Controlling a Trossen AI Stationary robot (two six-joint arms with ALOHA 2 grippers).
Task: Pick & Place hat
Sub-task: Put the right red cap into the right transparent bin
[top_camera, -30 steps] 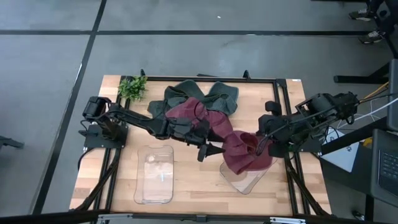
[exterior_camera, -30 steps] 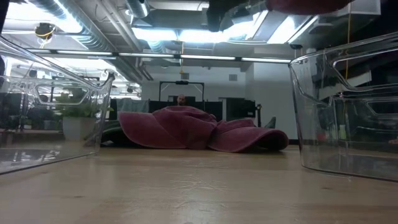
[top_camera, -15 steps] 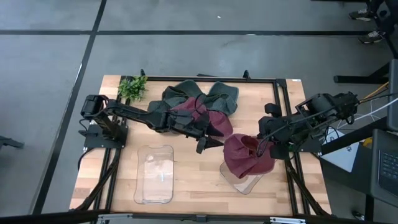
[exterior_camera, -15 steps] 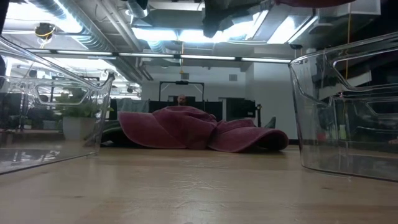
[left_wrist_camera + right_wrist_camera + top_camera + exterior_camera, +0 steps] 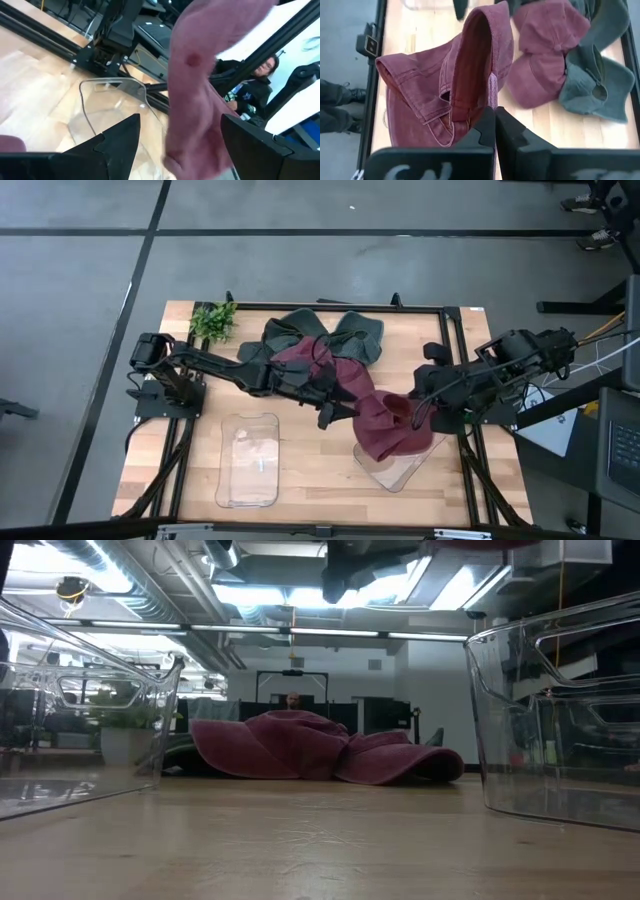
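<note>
**A:** From above, how many of each thing are on the table?

**B:** Two clear bins: the left clear bin [image 5: 248, 460] near the front edge and the right clear bin [image 5: 395, 468], which is mostly covered. Three maroon hats: the held maroon hat [image 5: 392, 426] hangs over the right bin, and two more maroon hats lie further back in a pile with dark green hats [image 5: 355, 332]; I cannot count the green ones exactly. One small plant [image 5: 212, 320] stands at the back left corner.

**A:** And the grippers?

**B:** The right gripper [image 5: 418, 414] is pinched tight on the held hat's back edge. The left gripper [image 5: 338, 412] reaches in beside that hat with its fingers spread wide, gripping nothing that I can see. The hat's long axis runs diagonally, from the pile toward the right bin.

**A:** The level view?

**B:** Both bins frame the picture; the other two maroon hats lie side by side between them, their brims pointing left and right. A strip of the held hat [image 5: 480, 544] shows at the very top.

**A:** The left wrist?

**B:** The held hat [image 5: 197, 95] hangs upright between the wide-apart fingers [image 5: 120, 137], above the right bin [image 5: 107, 107].

**A:** The right wrist?

**B:** The closed fingers [image 5: 487, 131] clamp the held hat [image 5: 470, 75], whose hollow inside faces the camera
</note>
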